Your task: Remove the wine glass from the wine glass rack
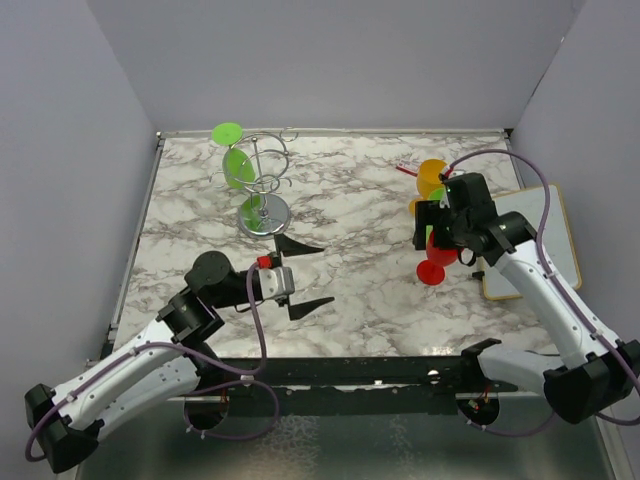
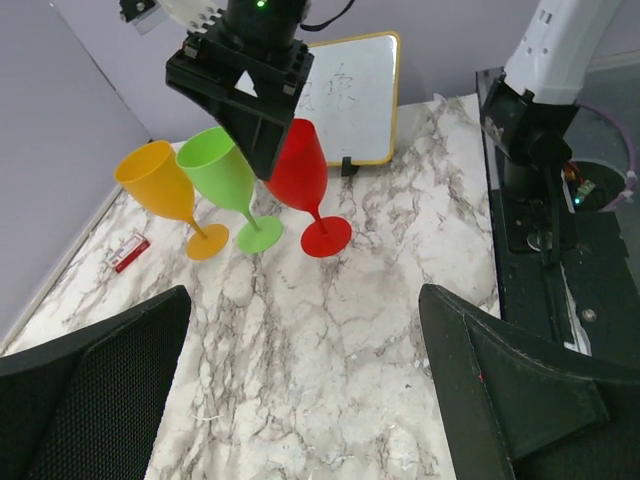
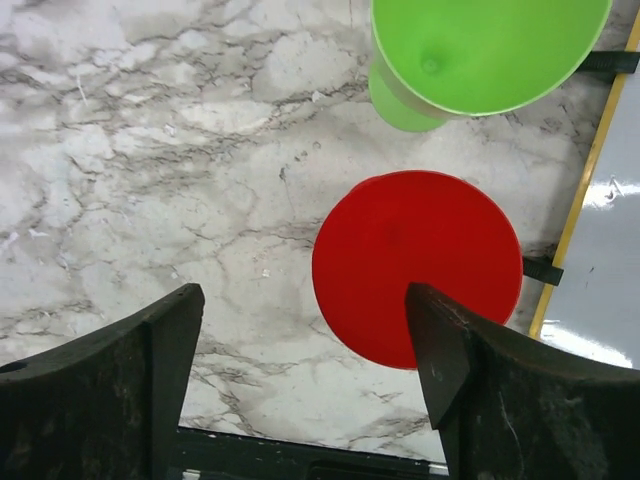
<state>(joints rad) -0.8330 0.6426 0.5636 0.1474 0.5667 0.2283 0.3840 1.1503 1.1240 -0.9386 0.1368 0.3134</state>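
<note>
The chrome wine glass rack [image 1: 265, 190] stands at the back left of the marble table. A green wine glass [image 1: 238, 166] hangs on its wire arms with its foot uppermost. My left gripper [image 1: 325, 275] is open and empty, in front of and to the right of the rack, and it faces right [image 2: 305, 300]. My right gripper [image 1: 432, 238] is open above a standing red glass [image 2: 300, 165]. The red glass shows from above in the right wrist view [image 3: 415, 265], past that gripper [image 3: 300, 300]. An orange glass [image 2: 160, 185] and a second green glass [image 2: 225, 175] stand beside it.
A yellow-framed whiteboard [image 1: 530, 240] lies at the right edge beside the glasses. A small red and white object [image 2: 130, 250] lies near the back wall. Grey walls close in the table on three sides. A black rail [image 1: 350, 375] runs along the front edge.
</note>
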